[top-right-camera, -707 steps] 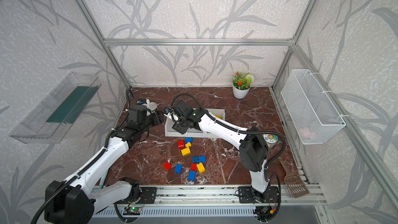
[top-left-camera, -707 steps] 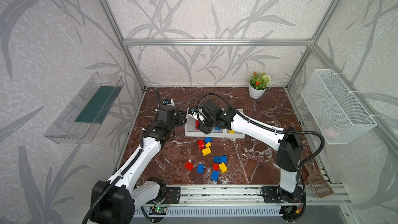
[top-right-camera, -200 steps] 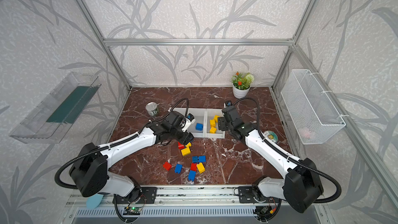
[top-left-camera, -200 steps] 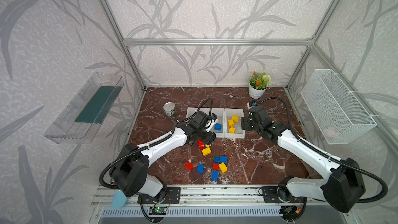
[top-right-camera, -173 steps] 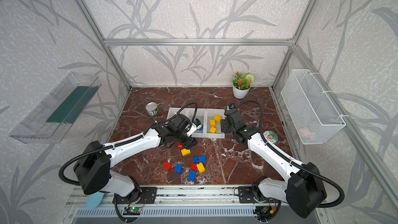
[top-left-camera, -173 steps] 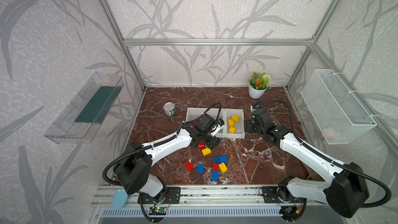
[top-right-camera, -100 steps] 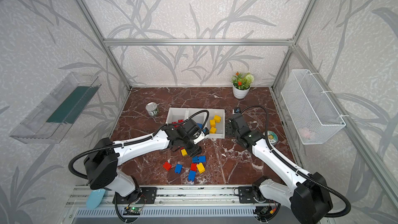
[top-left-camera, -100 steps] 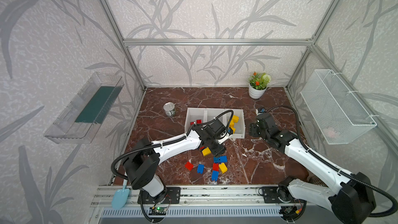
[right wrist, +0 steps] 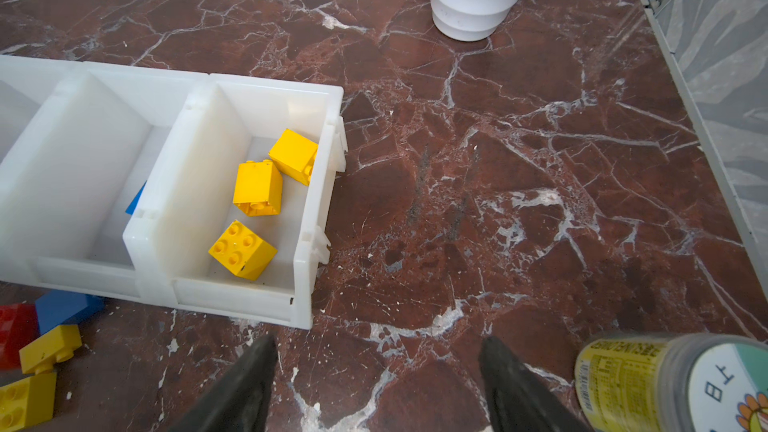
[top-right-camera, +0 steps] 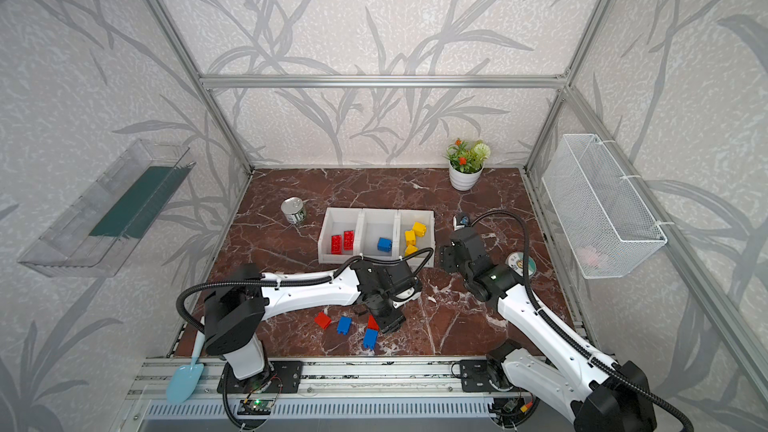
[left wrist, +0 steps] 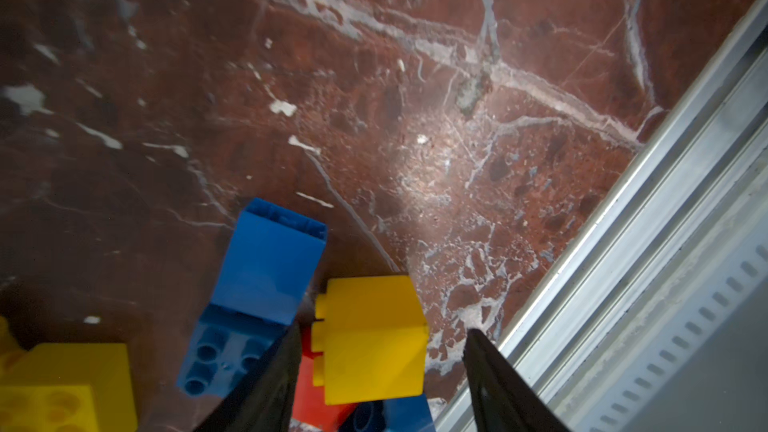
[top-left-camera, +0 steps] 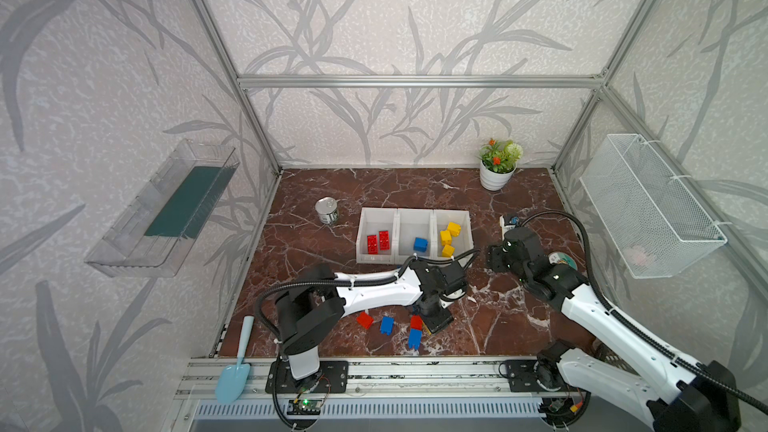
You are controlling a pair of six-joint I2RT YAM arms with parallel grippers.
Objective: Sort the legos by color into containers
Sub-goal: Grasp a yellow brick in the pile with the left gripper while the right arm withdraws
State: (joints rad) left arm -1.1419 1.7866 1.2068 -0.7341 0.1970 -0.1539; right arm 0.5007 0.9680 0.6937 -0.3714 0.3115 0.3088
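Your left hand (left wrist: 382,328) stands half open astride a yellow brick (left wrist: 370,338), not gripping it, close to the bench's front rail (left wrist: 615,251); neighbouring loose bricks (top-left-camera: 387,324) partly hidden under that arm; right hand (right wrist: 378,339) wide, empty, over bare bench (right wrist: 498,201) beside the bins (right wrist: 232,303); can (right wrist: 665,384) cut off.

White shells, black joints on left arm (top-left-camera: 374,290) and right arm (top-left-camera: 602,320). Black corrugated cable (top-left-camera: 299,283) looped back from each wrist. Black tapered fingers (left wrist: 266,388) on left gripper (left wrist: 383,328) and right gripper (right wrist: 378,339).
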